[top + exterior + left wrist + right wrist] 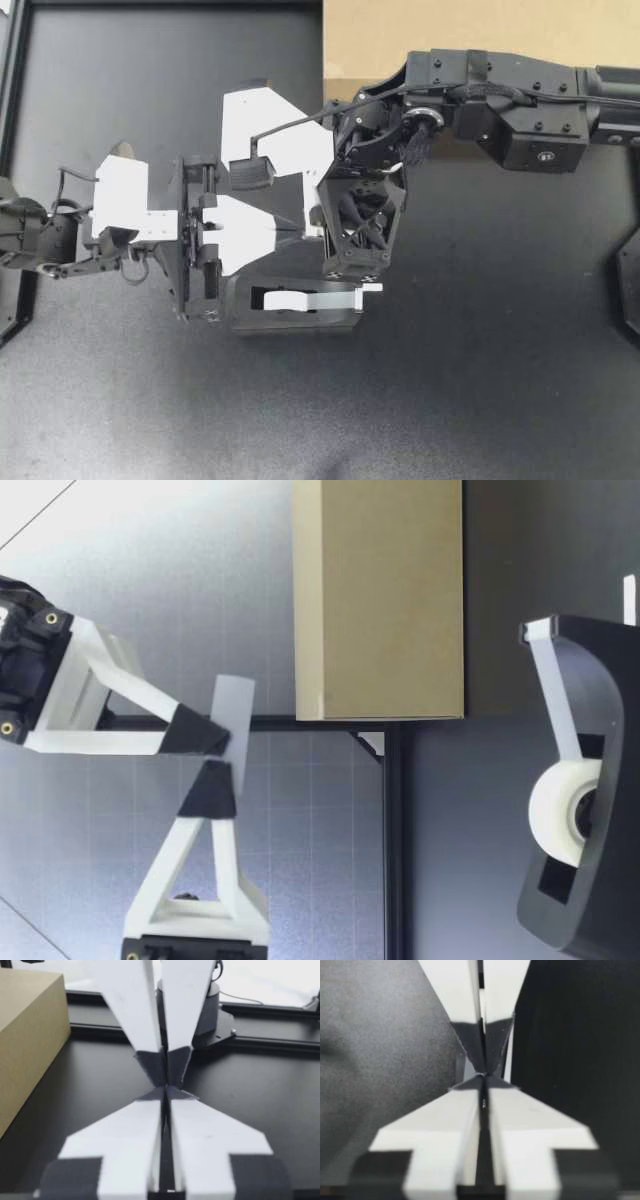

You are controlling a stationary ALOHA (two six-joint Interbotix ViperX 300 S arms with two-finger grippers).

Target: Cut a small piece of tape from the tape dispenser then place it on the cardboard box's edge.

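Only your left tool is clenched right now: your left gripper and right gripper meet tip to tip, the left pinching the tape piece, the right opening to let go of it. It hangs in the air, well above the table, between the dispenser and the box, touching neither. It looks already cut, since the strip off the roll ends on the dispenser itself.

What can go wrong, imo:
- Two grippers at one short strip, v. close together. If you pull the arms apart w/o opening the right one fully first, the tape may stretch, tear or slip out of a pinch.
- As the right side lets go, the sticky face may cling to that gripper. The strip then gets dragged, twisted or peeled out of the other grip.
- The free ends stick out past the pinch. W/ only one grip they can flop, fold over & stick to themselves, so nothing clean reaches the box's edge.
- The box sits well apart, on the far side of the right arm. Go easy there b/c that arm is in the way.
- The dispenser is just beneath the grippers in the top view, so a low swing could knock it.
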